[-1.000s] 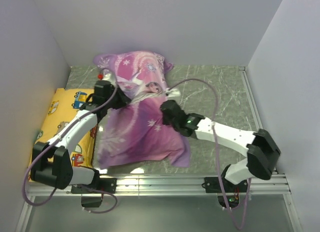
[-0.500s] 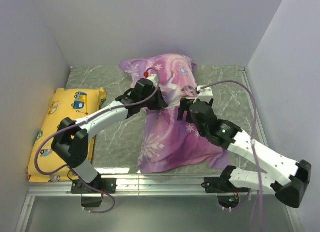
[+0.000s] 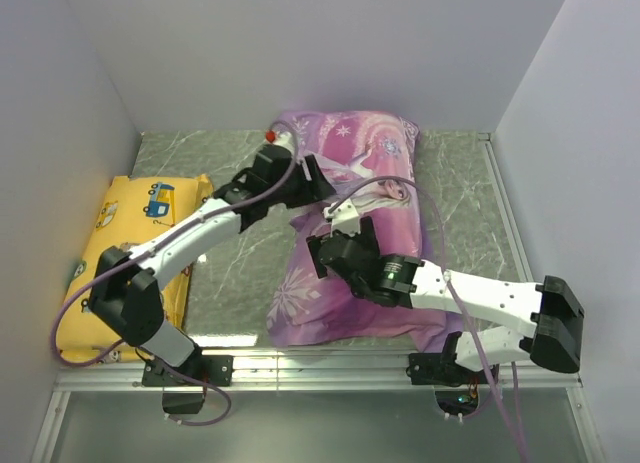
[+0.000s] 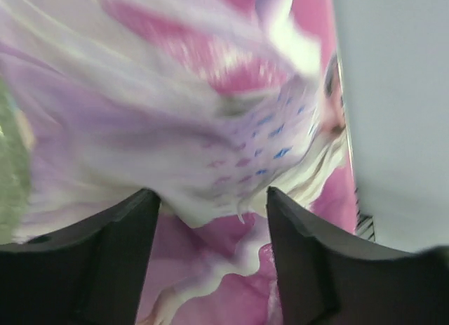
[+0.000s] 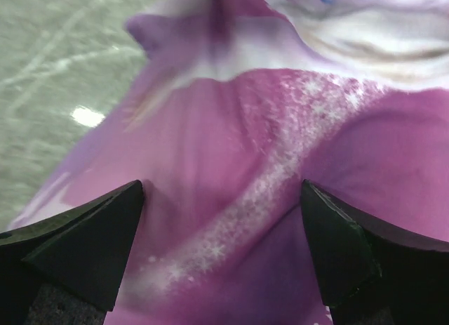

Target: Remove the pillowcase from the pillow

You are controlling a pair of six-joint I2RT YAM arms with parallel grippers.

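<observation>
Both jaws spread, pillowcase just beyond them

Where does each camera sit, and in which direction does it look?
Top external: above and behind the bases, looking down at the table; both arms show.
Left wrist: on the left hand, facing the pillowcase; its fingers show.
Right wrist: on the right hand, facing pillowcase and table; its fingers show.
Shared: the pillowcase.

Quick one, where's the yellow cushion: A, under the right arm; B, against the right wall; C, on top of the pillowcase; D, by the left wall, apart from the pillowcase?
D: the cushion lies along the left wall, with bare table between it and the pillowcase.
</observation>
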